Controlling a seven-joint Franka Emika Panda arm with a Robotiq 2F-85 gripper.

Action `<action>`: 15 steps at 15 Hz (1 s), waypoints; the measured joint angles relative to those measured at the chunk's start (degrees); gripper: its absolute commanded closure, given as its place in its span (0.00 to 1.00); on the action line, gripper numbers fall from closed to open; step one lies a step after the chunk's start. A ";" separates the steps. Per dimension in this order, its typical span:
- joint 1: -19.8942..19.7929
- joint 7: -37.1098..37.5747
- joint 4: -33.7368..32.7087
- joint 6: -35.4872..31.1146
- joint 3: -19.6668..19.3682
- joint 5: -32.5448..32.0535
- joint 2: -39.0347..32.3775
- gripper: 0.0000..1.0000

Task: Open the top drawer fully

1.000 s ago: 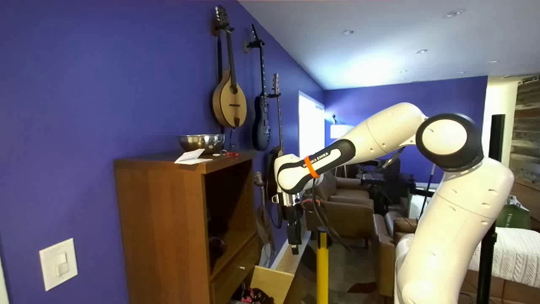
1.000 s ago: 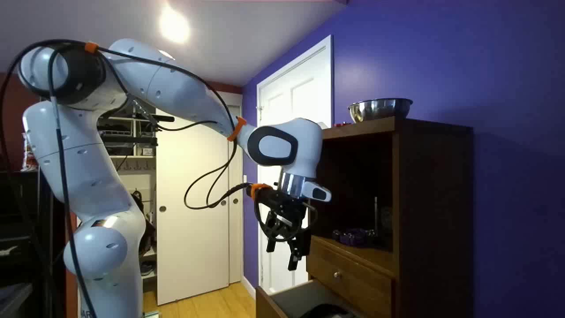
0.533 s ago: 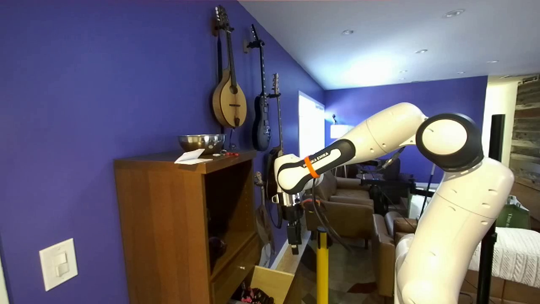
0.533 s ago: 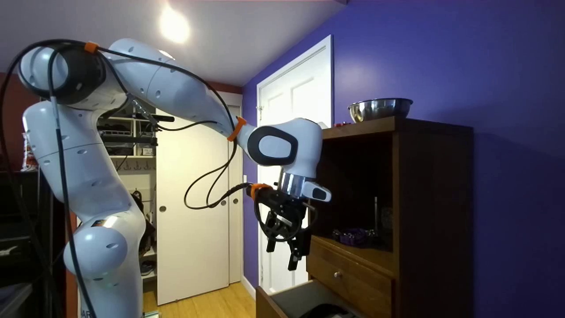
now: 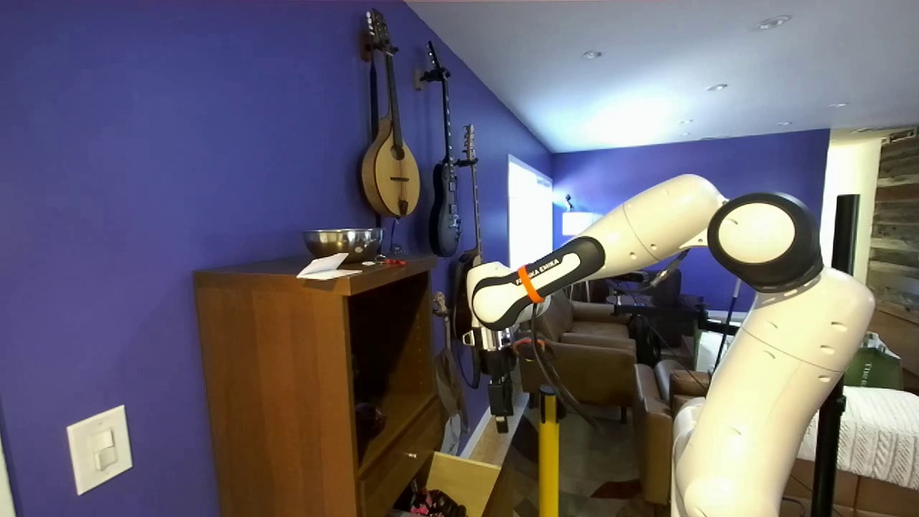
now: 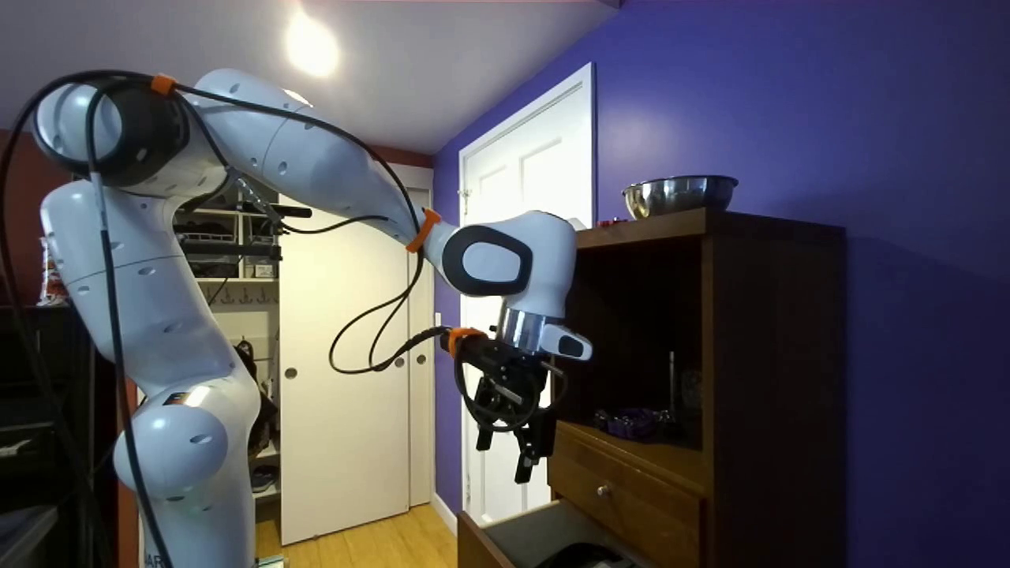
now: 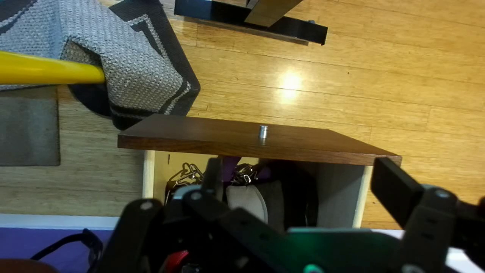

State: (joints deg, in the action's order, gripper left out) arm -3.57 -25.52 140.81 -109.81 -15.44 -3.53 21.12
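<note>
Fingers point(image 7: 396, 189) spread well apart, the black gripper point(image 6: 503, 457) hung over the open, cluttered lower drawer point(image 6: 480, 544) — just left of the front edge of the wooden cabinet point(image 6: 777, 379) in an exterior view. Next to the right came the top drawer point(image 6: 639, 517), closed flush beneath the shelf point(image 6: 667, 456) edge, its metal knob point(image 6: 604, 490) facing out. On that shelf lay a purple object point(image 6: 631, 424), too dim to name. Farther right — behind the cabinet's top front edge — a steel bowl point(image 6: 680, 197) stood upright.
</note>
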 measured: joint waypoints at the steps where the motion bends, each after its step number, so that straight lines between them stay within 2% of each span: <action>1: 0.00 0.00 0.00 0.00 0.00 0.00 0.00 0.00; 12: -0.12 0.43 0.02 -0.20 0.13 0.06 0.00 0.00; 15: -0.34 2.56 0.94 -5.24 0.13 1.83 -0.89 0.00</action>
State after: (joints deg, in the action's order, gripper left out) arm -3.91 -22.96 141.75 -115.05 -15.31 -1.70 20.24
